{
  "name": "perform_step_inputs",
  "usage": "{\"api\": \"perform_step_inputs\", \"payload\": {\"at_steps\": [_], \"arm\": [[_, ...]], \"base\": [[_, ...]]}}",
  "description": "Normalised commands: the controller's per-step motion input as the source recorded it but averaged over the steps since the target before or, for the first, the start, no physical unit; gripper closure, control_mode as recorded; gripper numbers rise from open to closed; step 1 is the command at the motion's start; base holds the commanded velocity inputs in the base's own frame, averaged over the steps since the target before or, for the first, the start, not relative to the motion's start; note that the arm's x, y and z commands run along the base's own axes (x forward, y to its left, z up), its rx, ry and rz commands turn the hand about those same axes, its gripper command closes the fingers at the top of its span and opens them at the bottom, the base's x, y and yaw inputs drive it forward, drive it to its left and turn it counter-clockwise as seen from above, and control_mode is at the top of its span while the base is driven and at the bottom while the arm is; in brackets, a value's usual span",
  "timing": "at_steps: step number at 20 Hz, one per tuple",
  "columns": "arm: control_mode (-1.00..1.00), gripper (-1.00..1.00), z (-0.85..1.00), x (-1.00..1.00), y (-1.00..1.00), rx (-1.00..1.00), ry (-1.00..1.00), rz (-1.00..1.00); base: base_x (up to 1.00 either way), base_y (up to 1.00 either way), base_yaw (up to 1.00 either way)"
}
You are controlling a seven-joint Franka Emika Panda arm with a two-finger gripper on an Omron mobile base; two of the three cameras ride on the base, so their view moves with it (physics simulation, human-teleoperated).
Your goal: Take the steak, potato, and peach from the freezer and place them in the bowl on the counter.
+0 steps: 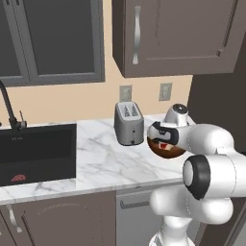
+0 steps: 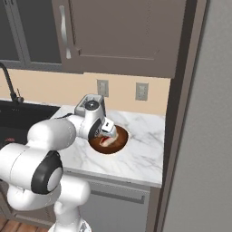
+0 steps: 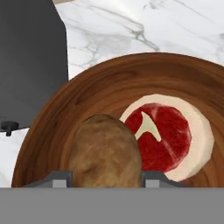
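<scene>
The hand pinches the potato just above the bowl, beside the steak; release low, clear of the rim.

Kitchen corner, rendered, flat even light. Back wall is tan with two pale outlet plates side by side. Dark brown wall cabinets up top with long metal pulls; further left a grey-framed glass-front cabinet. Black sink basin sunk into the worktop at left, black gooseneck faucet behind it, something small and red lying in the basin. Silver two-slot toaster near the wall. Grey base cabinet fronts below, plus a paler grey drawer panel with a bar handle. Tall dark brown side panel at right. Strip of wood floor at bottom left of the right base view.
</scene>
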Motion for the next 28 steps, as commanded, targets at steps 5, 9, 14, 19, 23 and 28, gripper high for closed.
{"api": "perform_step_inputs", "payload": {"at_steps": [5,9,14,19,23,28], "arm": [[-1.0,1.0,-0.01,0.0,0.0,0.0,0.0,0.0],[-1.0,-1.0,0.0,0.0,0.0,0.0,0.0,0.0],[-1.0,-1.0,0.0,0.0,0.0,0.0,0.0,0.0],[-1.0,-1.0,0.0,0.0,0.0,0.0,0.0,0.0],[-1.0,-1.0,0.1,0.0,0.0,0.0,-0.03,0.0],[-1.0,-1.0,0.47,-0.07,0.0,0.0,-0.05,0.0]], "base": [[0.0,0.0,0.0],[0.0,0.0,0.0],[0.0,0.0,0.0],[0.0,0.0,0.0],[0.0,0.0,0.0],[0.0,0.0,0.0]]}}
